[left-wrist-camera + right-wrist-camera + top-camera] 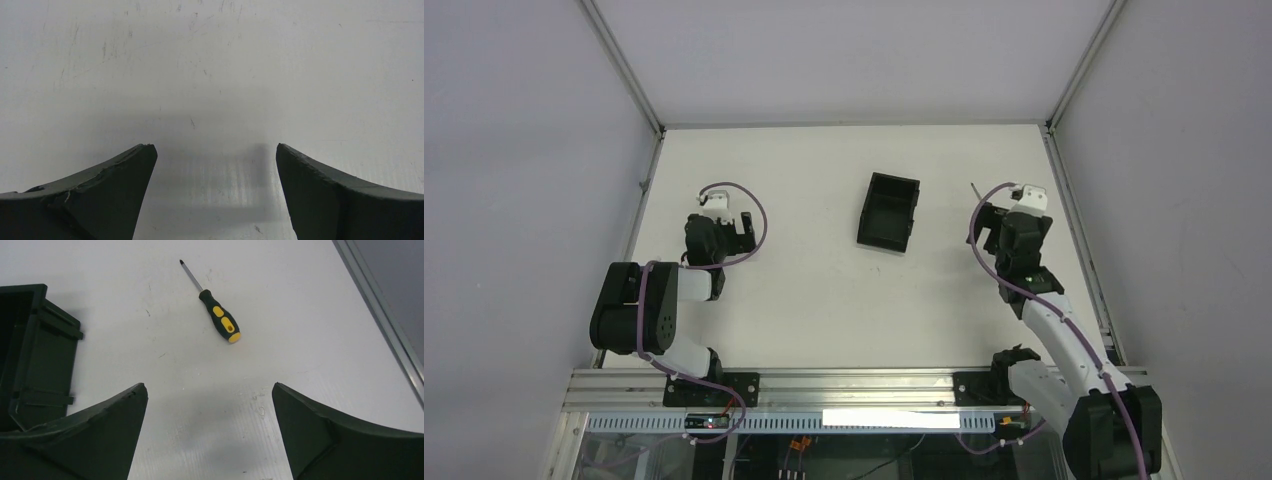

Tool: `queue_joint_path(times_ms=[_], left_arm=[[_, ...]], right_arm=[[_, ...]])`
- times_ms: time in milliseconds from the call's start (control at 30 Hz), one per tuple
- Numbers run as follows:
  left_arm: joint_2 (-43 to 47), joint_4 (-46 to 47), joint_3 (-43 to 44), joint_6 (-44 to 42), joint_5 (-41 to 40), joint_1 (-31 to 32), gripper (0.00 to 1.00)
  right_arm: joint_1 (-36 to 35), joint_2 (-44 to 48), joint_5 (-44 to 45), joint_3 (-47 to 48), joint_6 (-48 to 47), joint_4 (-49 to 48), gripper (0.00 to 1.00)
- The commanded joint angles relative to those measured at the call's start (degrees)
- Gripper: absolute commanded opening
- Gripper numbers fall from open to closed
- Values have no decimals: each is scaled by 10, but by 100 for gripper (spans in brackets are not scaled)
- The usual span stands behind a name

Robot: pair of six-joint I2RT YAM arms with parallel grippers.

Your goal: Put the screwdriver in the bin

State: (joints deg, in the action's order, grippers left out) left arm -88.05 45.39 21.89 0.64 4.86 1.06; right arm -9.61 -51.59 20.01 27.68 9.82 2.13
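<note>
- The small screwdriver point(218, 316), with a thin grey metal shaft and a stubby black handle with yellow-orange patches, lies flat on the white table point(310, 330). It is to the right of the black rectangular open-top plastic bin point(45, 355) and apart from it, its tip aimed away from the arm bases.
- The right gripper point(208, 386) hangs over the table on that same side of the bin. Its dark jaws are spread wide with nothing between them, and the screwdriver lies just beyond their tips, untouched.
- The left gripper point(214, 146), well off to the bin's left, is likewise spread wide and empty above scuffed table.
- The main risk I see is that the tool is slim and lies low. Jaws closing on the smooth round shaft rather than the handle could let it slip or swing. Coming down too high would pinch air, and too low would scrape the table.
- The handle looks rounded, so one finger touching before the other might roll it further from the bin, toward the grey metal rail point(380, 305) at the table's edge.
- The bin is small and looks light, with sloped walls and ribs on its outside. An off-centre release could bounce the screwdriver off the rim, and a low carry could shove the bin aside.
- The table is matt, faintly ribbed and scratched.
</note>
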Motion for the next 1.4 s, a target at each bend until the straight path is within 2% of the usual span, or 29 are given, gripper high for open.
queue_joint_path(times_ms=[0, 133, 233, 367, 500, 600, 867, 1000, 1067, 1100, 1133, 1233, 1367], left_arm=[[17, 15, -4, 1, 3, 0, 99], [17, 15, -4, 1, 3, 0, 99], [16, 15, -4, 1, 3, 0, 99], [16, 15, -4, 1, 3, 0, 99], [17, 15, -4, 1, 3, 0, 99], [16, 15, -4, 1, 3, 0, 99], [16, 16, -4, 1, 3, 0, 99], [16, 15, -4, 1, 3, 0, 99], [16, 15, -4, 1, 3, 0, 99], [16, 16, -4, 1, 4, 0, 99], [16, 15, -4, 1, 3, 0, 99], [16, 15, -4, 1, 3, 0, 99], [16, 15, -4, 1, 3, 0, 99]], right_arm=[[4, -18, -9, 99, -26, 58, 99], [37, -127, -45, 237, -48, 180, 99], [92, -248, -135, 344, -56, 270, 99], [134, -374, -233, 442, -92, 332, 99], [138, -472, -258, 518, -138, 378, 93], [138, -530, -242, 553, -152, 400, 89], [138, -608, -214, 554, -177, 347, 84], [138, -633, -221, 552, -179, 337, 68], [138, -635, -216, 547, -178, 329, 57], [138, -634, -213, 545, -177, 325, 49], [138, -633, -209, 543, -175, 323, 36], [138, -615, -181, 549, -156, 329, 17], [137, -562, -165, 572, -102, 364, 11]])
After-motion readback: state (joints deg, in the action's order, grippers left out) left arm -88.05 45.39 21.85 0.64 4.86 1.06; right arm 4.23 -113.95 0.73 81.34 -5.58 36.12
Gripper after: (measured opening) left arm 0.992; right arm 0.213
